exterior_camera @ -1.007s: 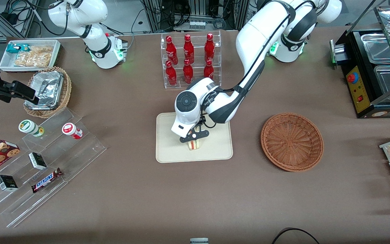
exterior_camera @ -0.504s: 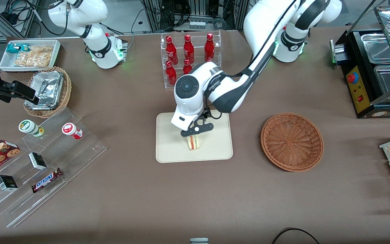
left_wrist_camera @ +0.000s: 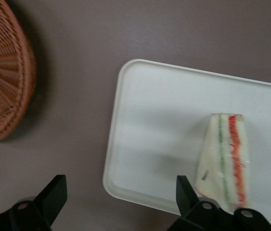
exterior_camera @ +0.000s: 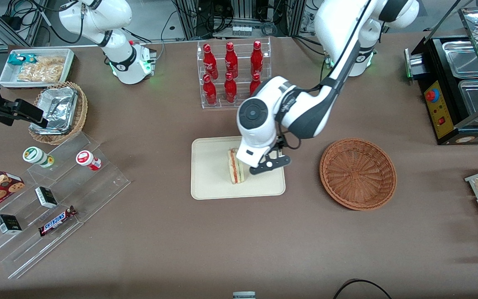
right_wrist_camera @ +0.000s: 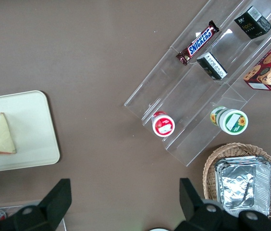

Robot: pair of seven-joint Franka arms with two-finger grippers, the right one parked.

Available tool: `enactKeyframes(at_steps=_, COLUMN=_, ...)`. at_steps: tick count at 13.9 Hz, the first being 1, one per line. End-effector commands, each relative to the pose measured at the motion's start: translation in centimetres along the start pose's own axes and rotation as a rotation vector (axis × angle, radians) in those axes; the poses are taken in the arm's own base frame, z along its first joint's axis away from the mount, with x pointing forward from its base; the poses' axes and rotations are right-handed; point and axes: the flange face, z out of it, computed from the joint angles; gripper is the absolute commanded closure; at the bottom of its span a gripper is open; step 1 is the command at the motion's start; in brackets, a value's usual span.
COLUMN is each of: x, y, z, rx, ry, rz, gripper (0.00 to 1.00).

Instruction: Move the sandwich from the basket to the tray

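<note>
gripper (exterior_camera: 270,165) wide open, empty; sandwich (exterior_camera: 235,167) beside

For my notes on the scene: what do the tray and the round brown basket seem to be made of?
The tray looks like smooth matte cream plastic, though this is uncertain. The basket is woven reddish-brown wicker with visible strands. The gripper, jaws open, hangs beside the sandwich.

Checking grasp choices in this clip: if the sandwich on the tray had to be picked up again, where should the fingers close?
Across the two flat bread faces, coming from above. The sandwich stands upright on the tray with its filling edge up. The open gripper is beside it, toward the basket.
</note>
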Motion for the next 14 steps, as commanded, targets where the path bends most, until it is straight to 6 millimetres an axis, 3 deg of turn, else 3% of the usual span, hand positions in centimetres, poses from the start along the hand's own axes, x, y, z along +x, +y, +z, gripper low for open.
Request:
enactKeyframes(at_steps=1, x=1.1, y=-5.7, z=-0.3, rx=0.009, ry=-0.035, rz=0.046, gripper=0.0)
enactKeyframes(at_steps=8, x=4.5, y=-14.4, z=-1.5, rx=-0.012, ry=-0.082, rz=0.126, gripper=0.0)
enactKeyframes(at_steps=12, x=4.3, y=-18.1, z=-4.1, rx=-0.032, ry=-0.1, rz=0.171, gripper=0.0)
enactKeyframes(at_steps=14, x=6.2, y=-22.9, z=-5.2, rx=-0.057, ry=-0.139, rz=0.169, gripper=0.0)
